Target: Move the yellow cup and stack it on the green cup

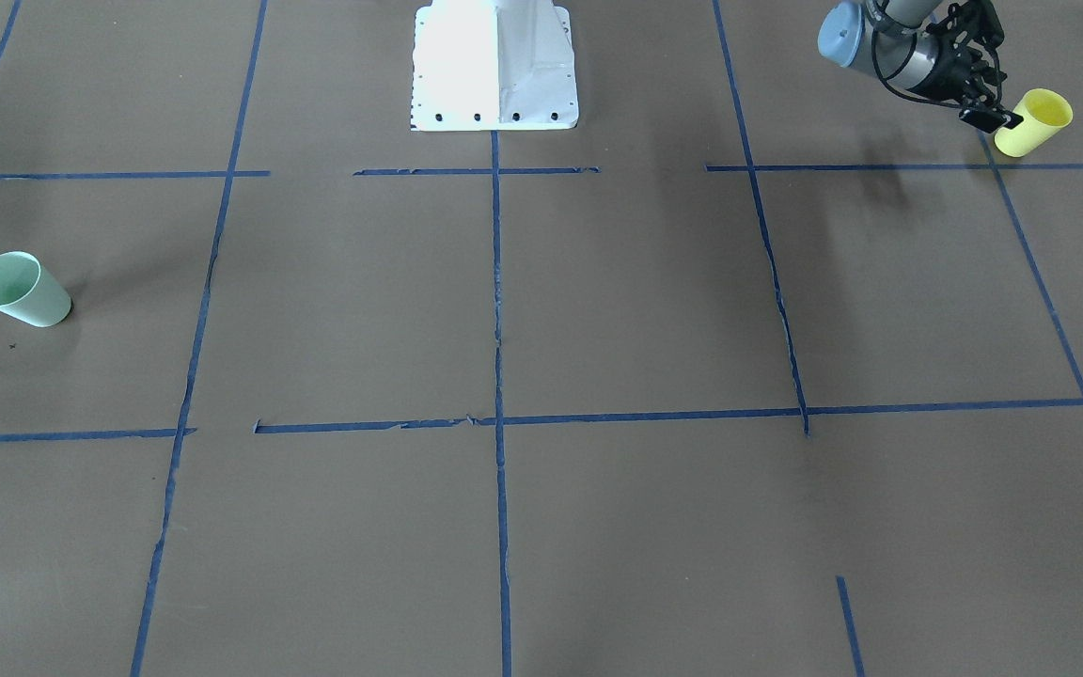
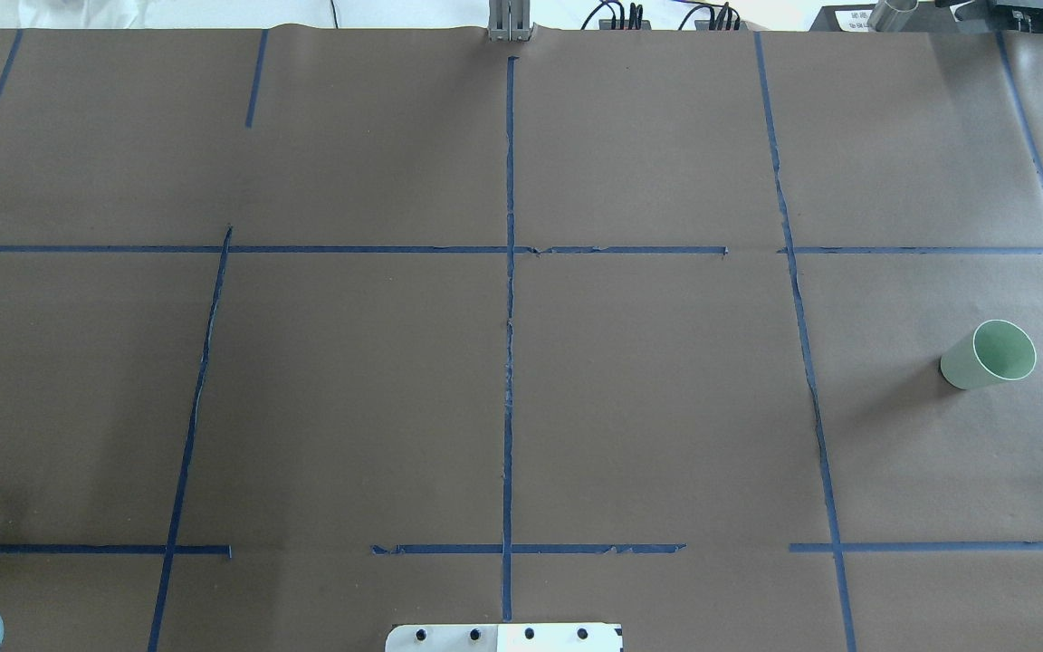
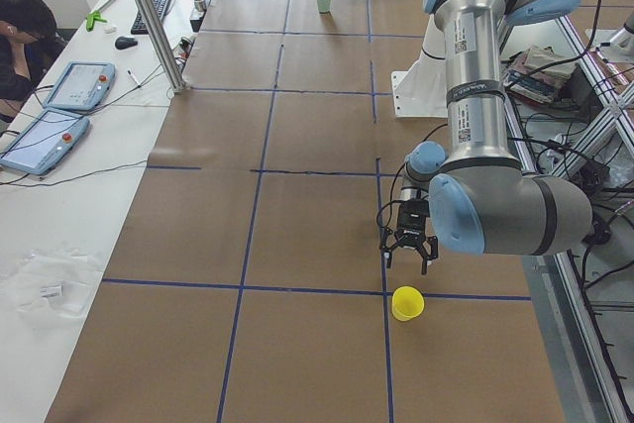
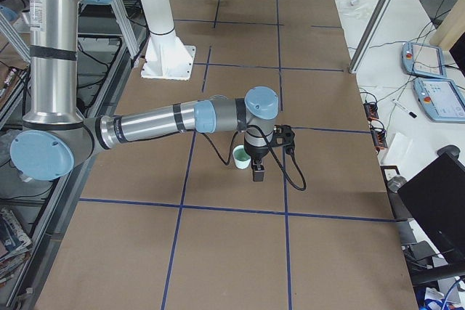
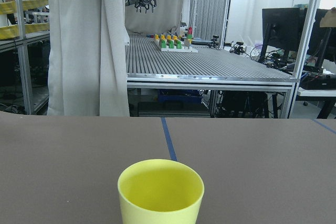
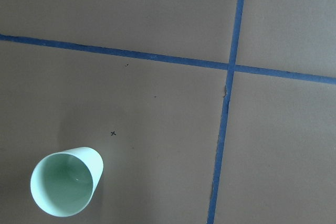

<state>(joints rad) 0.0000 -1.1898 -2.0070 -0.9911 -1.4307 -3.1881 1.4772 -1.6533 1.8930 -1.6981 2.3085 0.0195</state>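
- yellow cup (image 1: 1033,120): smooth bright plastic, tapered, wide rim up. Stands upright on the table (image 1: 598,310) at the left arm's end.
- left gripper (image 3: 408,264): black fingers spread apart with nothing between them, hanging just beside the yellow cup.
- green cup (image 1: 23,289): pale mint, same tapered shape, upright at the opposite end, well apart from the yellow one.
- right gripper (image 4: 258,173): close by the green cup; finger spread cannot be judged.
- table covered in matte brown paper, with a grid of blue tape (image 1: 496,282) whose edges are ragged in places.
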